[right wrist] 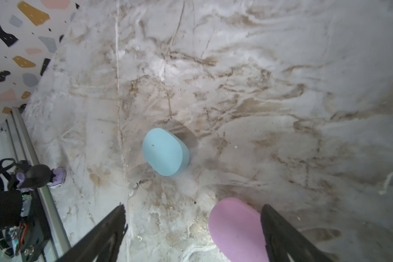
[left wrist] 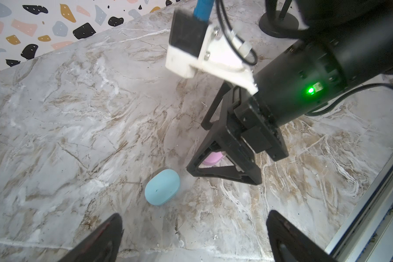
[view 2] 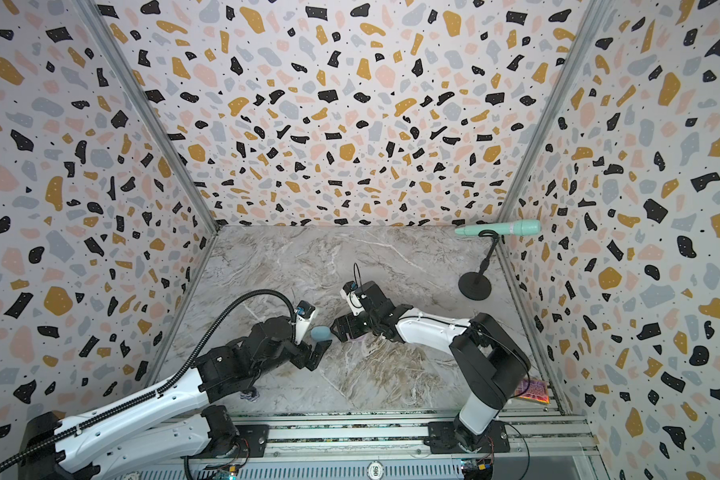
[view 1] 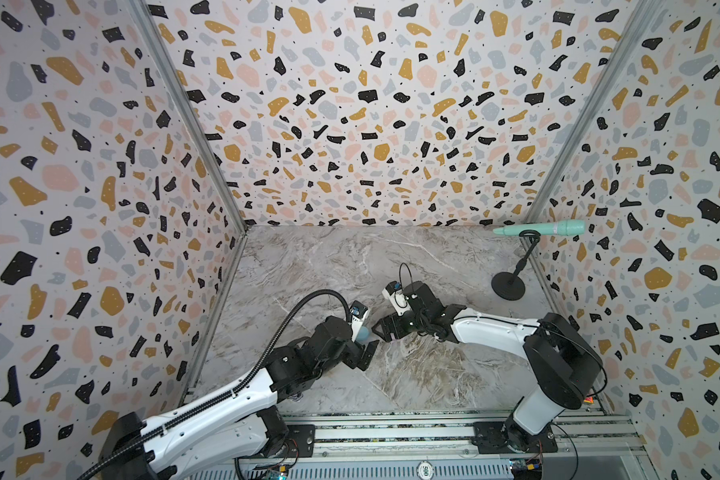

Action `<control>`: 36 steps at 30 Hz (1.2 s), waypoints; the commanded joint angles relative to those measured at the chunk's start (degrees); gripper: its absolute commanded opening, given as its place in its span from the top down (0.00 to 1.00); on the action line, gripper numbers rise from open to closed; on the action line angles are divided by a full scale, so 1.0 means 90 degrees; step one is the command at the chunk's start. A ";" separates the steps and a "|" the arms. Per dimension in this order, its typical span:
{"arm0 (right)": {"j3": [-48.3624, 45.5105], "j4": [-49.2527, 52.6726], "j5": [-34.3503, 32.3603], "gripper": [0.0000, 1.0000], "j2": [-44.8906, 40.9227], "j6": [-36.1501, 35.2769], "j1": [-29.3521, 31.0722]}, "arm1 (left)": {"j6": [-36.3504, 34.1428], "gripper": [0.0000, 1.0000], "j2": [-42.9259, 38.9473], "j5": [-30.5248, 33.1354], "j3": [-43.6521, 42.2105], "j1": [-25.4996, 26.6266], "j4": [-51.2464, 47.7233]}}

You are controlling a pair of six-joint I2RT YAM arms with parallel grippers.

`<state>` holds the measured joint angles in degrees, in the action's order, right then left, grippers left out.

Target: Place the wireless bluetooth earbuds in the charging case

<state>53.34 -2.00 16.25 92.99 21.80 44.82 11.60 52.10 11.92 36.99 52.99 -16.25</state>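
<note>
The wrist views show the pink case [right wrist: 234, 229] between the spread jaws of the right gripper [right wrist: 194, 208]; the top views nearly hide it. The blue case [view 2: 321, 333] lies mid-table, long axis left-right, just beside the left gripper [left wrist: 194, 217], which is also spread and empty.

My white-and-black left arm [view 1: 225, 399] reaches in from the near side, elbow bent and wrist angled down. Its black left claw [view 1: 366, 355] hangs well above the table with both fingers spread wide. My white-and-black right arm [view 1: 491, 328] stretches across toward it, wrist tipped down, and the black right claw [view 1: 380, 329] is spread wide too. The two claws' tips point at each other, close but apart.
</note>
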 commanded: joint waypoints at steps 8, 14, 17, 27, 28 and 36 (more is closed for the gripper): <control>-0.0113 0.0165 -0.0804 0.05 -0.1755 -0.0032 0.0030 | -0.0005 0.00 -0.0079 0.0238 -0.0022 -0.0029 0.0128; -0.0425 0.0287 -0.1542 0.00 -0.2817 -0.0210 -0.0042 | 0.0003 0.00 -0.0160 0.0720 -0.0040 -0.0029 0.0158; -0.0727 0.0297 -0.2142 0.01 -0.3296 -0.0281 -0.0156 | 0.0078 0.00 -0.0289 0.1265 -0.0065 -0.0029 0.0213; -0.2466 -0.0928 -0.3333 0.01 -0.4764 -0.0486 -0.0925 | 0.0338 0.00 -0.0947 0.3317 -0.0547 -0.0034 0.0858; -0.2550 -0.0994 -0.3429 0.01 -0.4836 -0.0590 -0.1030 | 0.0342 0.00 -0.1008 0.3541 -0.0588 -0.0029 0.0932; -0.3872 -0.2399 -0.4251 0.01 -0.5296 -0.1279 -0.2255 | 0.0264 0.00 -0.1649 0.5049 -0.0907 -0.0030 0.1517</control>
<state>21.67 -16.49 -17.74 46.81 13.72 27.16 13.85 39.03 48.99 30.09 52.99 -7.92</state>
